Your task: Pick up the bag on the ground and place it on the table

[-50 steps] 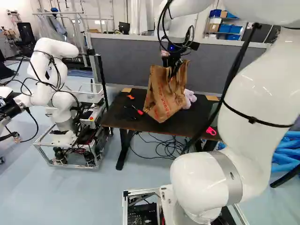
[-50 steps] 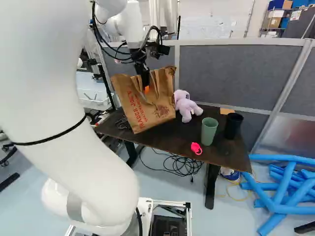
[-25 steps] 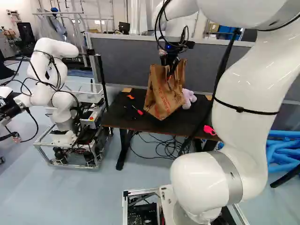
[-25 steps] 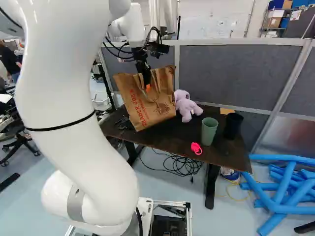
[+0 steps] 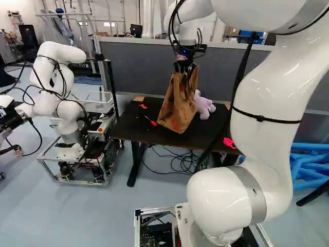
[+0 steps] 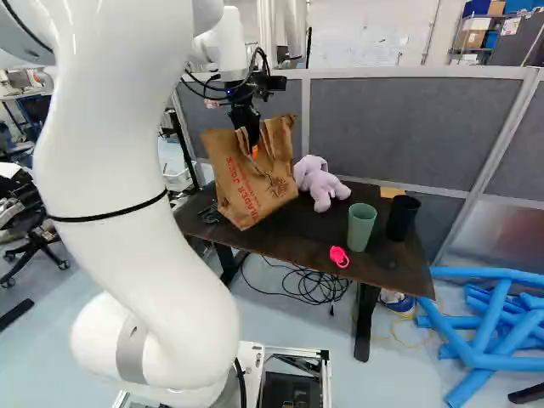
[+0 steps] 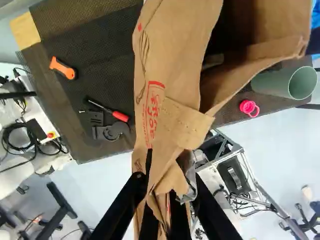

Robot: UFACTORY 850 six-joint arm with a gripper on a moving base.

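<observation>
We pinch paper bag (image 6: 248, 187) near its top in end effector (image 6: 253, 150), likely so bottom can settle onto tabletop (image 6: 293, 239).

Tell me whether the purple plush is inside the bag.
No, the purple plush sits on the table, outside the bag, in the right base view.

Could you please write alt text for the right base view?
The robot's black gripper grips a brown paper bag by its top, tilted over a dark table; beside it sits a lilac plush toy, then, farther right, a green cup, a black cup and a small pink item.
</observation>
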